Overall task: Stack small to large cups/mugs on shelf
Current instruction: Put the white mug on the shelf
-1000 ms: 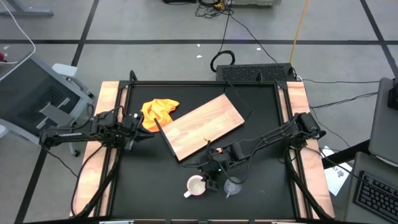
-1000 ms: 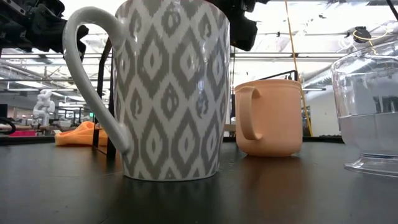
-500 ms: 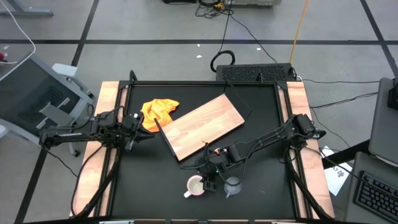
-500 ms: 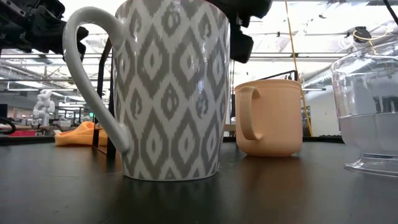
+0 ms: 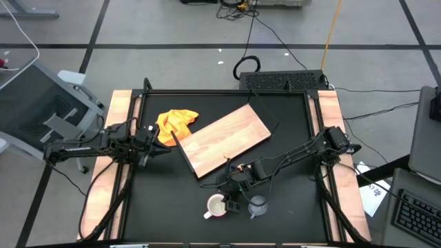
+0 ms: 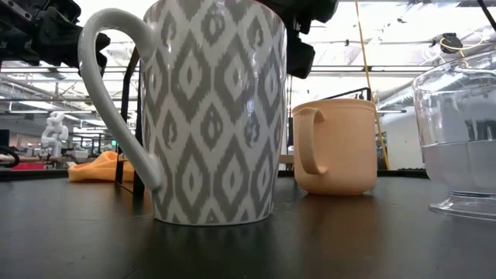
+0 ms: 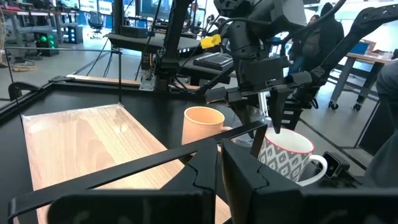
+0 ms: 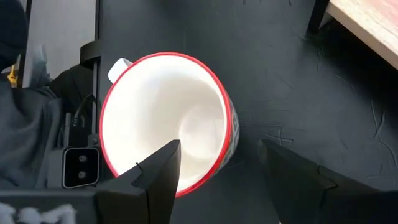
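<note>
My right pincer, fingers spread, straddles the red-rimmed white patterned mug's wall, lower centre; left pincer closed.

Two mugs, white and orange; one glass cup, one board, one cloth.

A white ceramic handled mug with a grey diamond pattern and a red rim is standing upright on the black tabletop near the front edge. A yellow-orange handled mug is sitting upright just behind it. A clear glass cup is resting beside the white mug. A flat light-brown wooden board is lying angled behind them, bare.
</note>
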{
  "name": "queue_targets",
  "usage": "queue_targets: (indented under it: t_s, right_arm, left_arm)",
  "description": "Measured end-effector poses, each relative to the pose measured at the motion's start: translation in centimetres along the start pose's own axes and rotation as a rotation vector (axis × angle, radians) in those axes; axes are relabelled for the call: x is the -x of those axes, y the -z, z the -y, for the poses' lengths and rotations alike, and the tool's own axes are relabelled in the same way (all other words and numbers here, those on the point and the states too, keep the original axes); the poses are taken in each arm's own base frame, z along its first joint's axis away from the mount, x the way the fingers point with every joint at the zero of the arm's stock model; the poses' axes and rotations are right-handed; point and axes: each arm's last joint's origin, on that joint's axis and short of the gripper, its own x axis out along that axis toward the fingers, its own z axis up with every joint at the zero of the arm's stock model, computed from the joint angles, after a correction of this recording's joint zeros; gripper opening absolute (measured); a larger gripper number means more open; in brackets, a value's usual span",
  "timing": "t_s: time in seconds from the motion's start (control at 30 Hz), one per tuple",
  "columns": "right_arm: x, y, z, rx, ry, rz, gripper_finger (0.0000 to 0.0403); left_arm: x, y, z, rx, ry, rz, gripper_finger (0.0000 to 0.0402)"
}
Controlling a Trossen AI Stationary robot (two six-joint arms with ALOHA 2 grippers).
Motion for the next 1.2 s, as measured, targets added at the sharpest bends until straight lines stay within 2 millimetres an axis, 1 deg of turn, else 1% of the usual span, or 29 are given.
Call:
queue_targets:
  t_s: [0.23,0.6,0.77,1.07,1.2]
  right_arm:
    - [-1.6,0.3,0.2,0.022,0.002,-0.017,0.0191]
    - [-1.6,0.2,0.1,0.080,-0.005,-0.003,0.0148]
    - [-1.6,0.0,0.1,0.107,-0.009,0.008,0.0110]
    - [-1.6,-0.1,0.2,0.185,-0.008,0.017,0.0015]
    - [-1.6,-0.1,0.2,0.227,-0.012,0.020,0.0014]
  left_arm:
    - [0.0,0.0,0.0,0.000,0.001,0.000,0.0026]
    - [0.0,0.1,0.0,0.001,0.000,-0.006,0.0026]
    - [0.0,0.1,0.0,0.000,0.000,-0.007,0.0026]
    - [0.0,0.1,0.0,0.004,0.000,-0.007,0.0026]
    - [0.0,0.1,0.0,0.005,0.000,-0.007,0.0026]
